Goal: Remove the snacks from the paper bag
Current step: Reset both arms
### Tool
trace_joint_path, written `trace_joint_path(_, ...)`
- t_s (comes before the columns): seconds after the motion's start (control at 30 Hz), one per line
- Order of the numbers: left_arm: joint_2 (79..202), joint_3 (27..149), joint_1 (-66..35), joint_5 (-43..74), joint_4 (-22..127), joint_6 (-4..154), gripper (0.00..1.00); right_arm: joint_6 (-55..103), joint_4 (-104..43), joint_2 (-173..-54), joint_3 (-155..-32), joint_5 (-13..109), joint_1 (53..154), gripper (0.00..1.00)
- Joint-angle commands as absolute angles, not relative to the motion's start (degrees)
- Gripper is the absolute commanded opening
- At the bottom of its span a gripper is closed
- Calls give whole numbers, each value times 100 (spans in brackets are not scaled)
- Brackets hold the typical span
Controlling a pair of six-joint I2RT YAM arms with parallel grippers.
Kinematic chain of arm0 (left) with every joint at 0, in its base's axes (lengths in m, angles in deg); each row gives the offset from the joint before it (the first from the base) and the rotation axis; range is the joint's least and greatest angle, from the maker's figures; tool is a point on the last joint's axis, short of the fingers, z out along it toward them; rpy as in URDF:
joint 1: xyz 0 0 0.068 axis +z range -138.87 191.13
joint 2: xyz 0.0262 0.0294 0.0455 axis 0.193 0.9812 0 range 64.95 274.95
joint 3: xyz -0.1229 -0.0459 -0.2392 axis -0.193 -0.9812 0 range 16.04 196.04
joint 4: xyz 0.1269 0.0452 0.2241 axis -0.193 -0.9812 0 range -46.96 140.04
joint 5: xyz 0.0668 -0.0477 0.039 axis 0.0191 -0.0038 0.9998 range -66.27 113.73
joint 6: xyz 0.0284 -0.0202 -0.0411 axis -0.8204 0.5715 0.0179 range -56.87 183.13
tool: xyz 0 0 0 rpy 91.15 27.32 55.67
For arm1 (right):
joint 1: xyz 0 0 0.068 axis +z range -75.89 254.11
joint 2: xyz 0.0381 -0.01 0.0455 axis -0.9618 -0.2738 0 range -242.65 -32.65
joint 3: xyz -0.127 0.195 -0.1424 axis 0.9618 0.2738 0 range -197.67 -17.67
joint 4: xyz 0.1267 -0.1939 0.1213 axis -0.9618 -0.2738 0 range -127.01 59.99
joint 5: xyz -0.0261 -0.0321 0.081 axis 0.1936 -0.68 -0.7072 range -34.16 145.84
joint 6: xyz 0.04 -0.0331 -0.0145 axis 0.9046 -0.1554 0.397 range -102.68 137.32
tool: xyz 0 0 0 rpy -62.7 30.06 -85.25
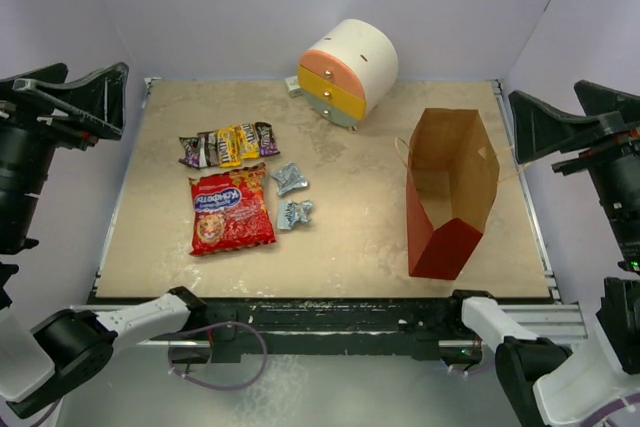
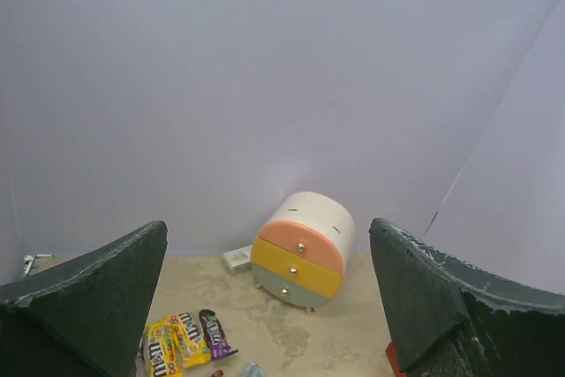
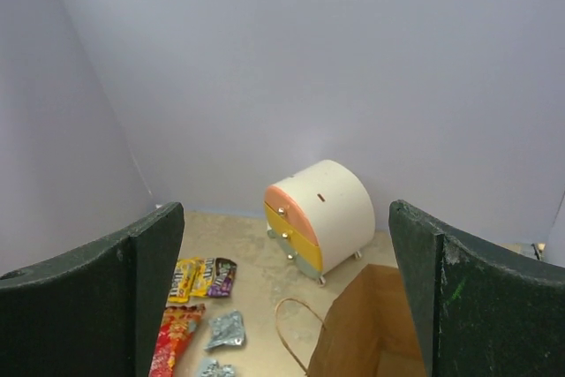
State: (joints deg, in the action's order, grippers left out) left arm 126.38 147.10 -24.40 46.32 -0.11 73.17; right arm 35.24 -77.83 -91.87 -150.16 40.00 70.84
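Left wrist: yellow candy packet [image 2: 161, 355] shows repeated "m" lettering.

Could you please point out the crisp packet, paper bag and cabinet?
crisp packet [image 1: 222, 198]: top view, its logo.
paper bag [image 1: 445, 247]: top view, red outer wall.
cabinet [image 1: 365, 52]: top view, white curved body.

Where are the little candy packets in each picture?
Top view: the candy packets lie in a row left of centre, just above the red crisp packet in the picture.
Left wrist view: at the bottom edge, left of centre, partly cut off.
Right wrist view: lower left.
Shared landmark: the round white cabinet; the candy is always left of and below it.
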Motion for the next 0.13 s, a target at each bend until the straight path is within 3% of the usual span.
trace_joint_path(0.0,12876,14613,-2445,4941,-56,7076,99,3625,-7544,-9322,-14804,4272,7104,100)
trace_joint_path(0.1,12883,14555,-2446,4996,-73,7073,99,3612,-7504,-9299,-14654,4237,7095,99)
